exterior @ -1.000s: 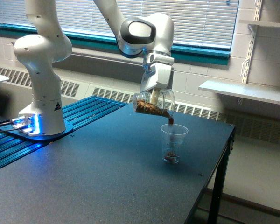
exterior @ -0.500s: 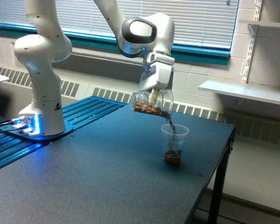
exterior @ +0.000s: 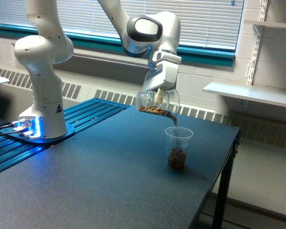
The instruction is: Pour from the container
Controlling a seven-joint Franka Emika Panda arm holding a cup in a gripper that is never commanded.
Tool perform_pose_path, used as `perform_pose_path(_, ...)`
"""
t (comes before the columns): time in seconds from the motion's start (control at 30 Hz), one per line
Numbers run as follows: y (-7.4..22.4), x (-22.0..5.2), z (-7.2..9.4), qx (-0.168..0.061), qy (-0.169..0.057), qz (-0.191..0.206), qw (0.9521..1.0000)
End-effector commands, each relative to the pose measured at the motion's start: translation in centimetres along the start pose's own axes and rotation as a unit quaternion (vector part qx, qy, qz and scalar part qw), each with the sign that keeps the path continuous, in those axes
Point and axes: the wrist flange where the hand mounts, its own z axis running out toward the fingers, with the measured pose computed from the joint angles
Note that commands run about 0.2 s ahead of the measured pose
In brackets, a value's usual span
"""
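Ribbed cup on dark tabletop: brown pile inside higher than half second ago, now near one third full. Just above cup, container tipped near level, mouth toward exterior view's right, lifted a little higher than before; fewer brown bits inside, thin trickle at lip. Gripper above cup, jaws clenched on container wall; fingertips hard to make out behind clear plastic. Far left of cup: white arm base on blue slats, upper arm cut off by top edge.
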Motion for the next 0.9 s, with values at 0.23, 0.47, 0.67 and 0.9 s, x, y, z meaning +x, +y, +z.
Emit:
perform_pose_path(0.23,0.12,0.80,-1.28,-0.020,-0.002,-0.033,0.9993)
perform_pose_path(0.47,0.15,0.82,-1.32,-0.022,-0.005,-0.040,0.9990)
perform_pose_path(0.67,0.37,0.94,-1.53,-0.028,-0.007,-0.047,0.9985)
perform_pose_path(0.9,0.46,0.96,-1.71,-0.030,-0.012,-0.054,0.9980)
